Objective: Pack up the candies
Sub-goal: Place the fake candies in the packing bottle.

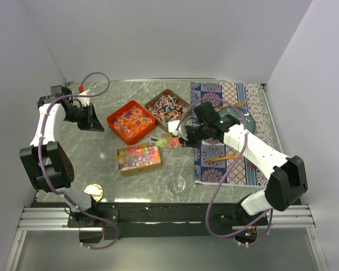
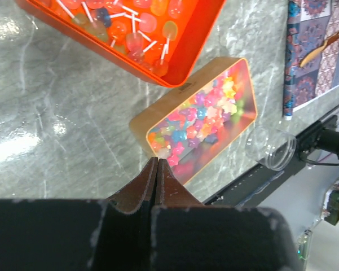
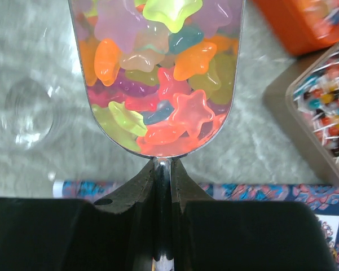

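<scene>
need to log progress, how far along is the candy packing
Done: nothing visibly packed; the clear cup looks empty. In hand: the right jaws grip a scoop heaped with star candies. To do: tipping that load out, then the star tin, orange tray and brown tray, all holding sweets. Left jaws shut, empty.

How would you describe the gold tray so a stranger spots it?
On the marble table, left of the patterned mat, three trays cluster. The gold tray is the one nearest the front edge. Alone among them it holds translucent star candies; the orange tray and brown tray lie farther back.
</scene>
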Available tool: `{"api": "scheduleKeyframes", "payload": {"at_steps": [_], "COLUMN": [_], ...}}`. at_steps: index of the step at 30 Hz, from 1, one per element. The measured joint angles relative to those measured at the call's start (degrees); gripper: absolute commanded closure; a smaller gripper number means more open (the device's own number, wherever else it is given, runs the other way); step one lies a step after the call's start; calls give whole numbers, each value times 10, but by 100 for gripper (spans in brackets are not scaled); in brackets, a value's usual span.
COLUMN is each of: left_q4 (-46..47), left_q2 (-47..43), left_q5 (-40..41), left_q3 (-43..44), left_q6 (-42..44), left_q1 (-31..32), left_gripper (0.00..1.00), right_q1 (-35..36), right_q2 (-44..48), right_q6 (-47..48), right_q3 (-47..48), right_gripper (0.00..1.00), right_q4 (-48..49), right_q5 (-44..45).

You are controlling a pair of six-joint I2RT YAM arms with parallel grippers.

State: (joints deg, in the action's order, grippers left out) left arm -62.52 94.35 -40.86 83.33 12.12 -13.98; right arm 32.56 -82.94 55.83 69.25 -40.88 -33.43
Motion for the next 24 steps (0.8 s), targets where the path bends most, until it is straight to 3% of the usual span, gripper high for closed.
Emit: {"api": "scheduleKeyframes", "payload": {"at_steps": [10,24], "left_q4": [41,106], "left_q2": [-2,-51], "left_q5": [7,17], "left_q3": [-47,-100], "left_q6": [-9,-47], "left_q1": [-1,-1], "left_gripper": [99,99], "right_q1": [-20,28], "right_q2": [117,188], "right_q6": [114,205], "right_q3": [-116,-141], "right_gripper": [100,100], "right_q4": [-80,-151], "right_q5": [73,230]}}
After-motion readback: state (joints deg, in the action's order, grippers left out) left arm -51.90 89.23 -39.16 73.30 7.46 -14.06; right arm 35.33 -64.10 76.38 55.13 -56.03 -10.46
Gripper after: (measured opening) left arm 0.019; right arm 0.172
